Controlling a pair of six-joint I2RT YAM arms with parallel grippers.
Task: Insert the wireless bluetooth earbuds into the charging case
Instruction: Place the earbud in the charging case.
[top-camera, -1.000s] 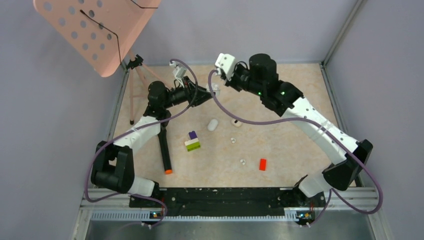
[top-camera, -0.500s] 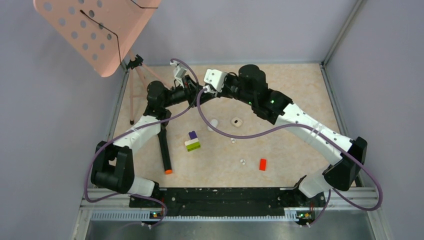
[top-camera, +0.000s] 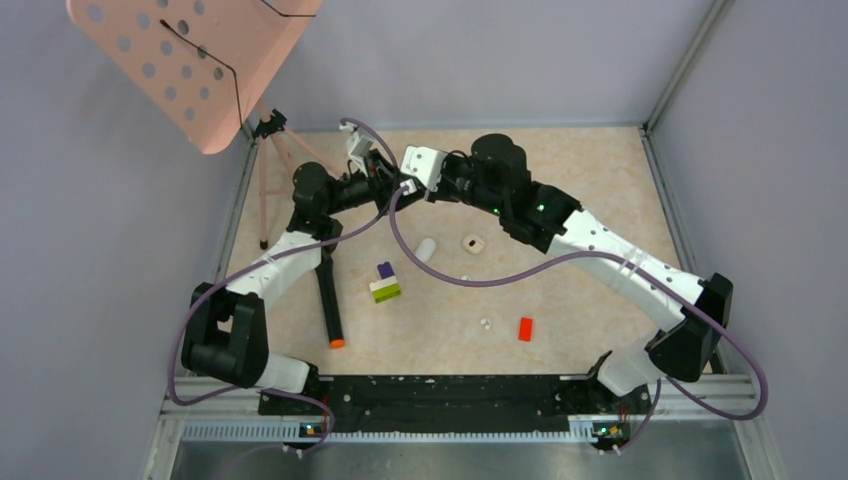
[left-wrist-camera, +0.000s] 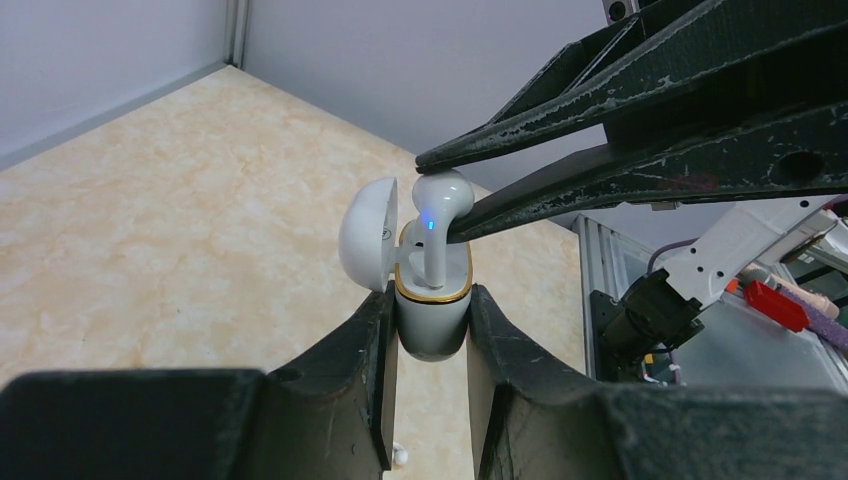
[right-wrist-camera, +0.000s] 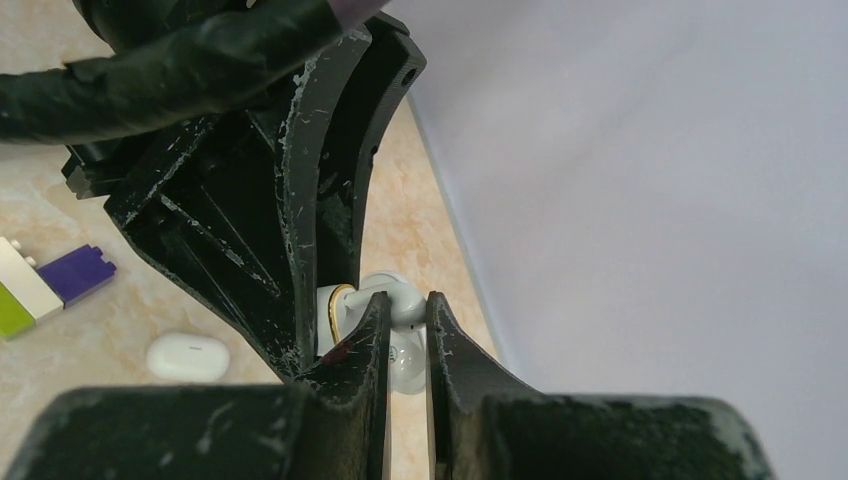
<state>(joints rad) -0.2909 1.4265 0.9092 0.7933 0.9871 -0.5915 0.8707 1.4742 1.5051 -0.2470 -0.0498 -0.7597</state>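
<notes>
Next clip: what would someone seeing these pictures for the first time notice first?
The two arms meet above the far middle of the table. There the left jaws clamp an open white charging case upright, while the right jaws hold an earbud, its blue light lit, with its stem reaching down to the case's mouth. After that, the big pink perforated panel at the top left of the overhead view draws the eye.

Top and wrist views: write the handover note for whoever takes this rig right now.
Left gripper: shut on the charging case, held upright in the air, lid open.
Right gripper: shut on an earbud, stem down at the case's mouth.
Done: this earbud is at the case's mouth.
Left: push it home and release; a loose earbud lies near the red brick.
</notes>
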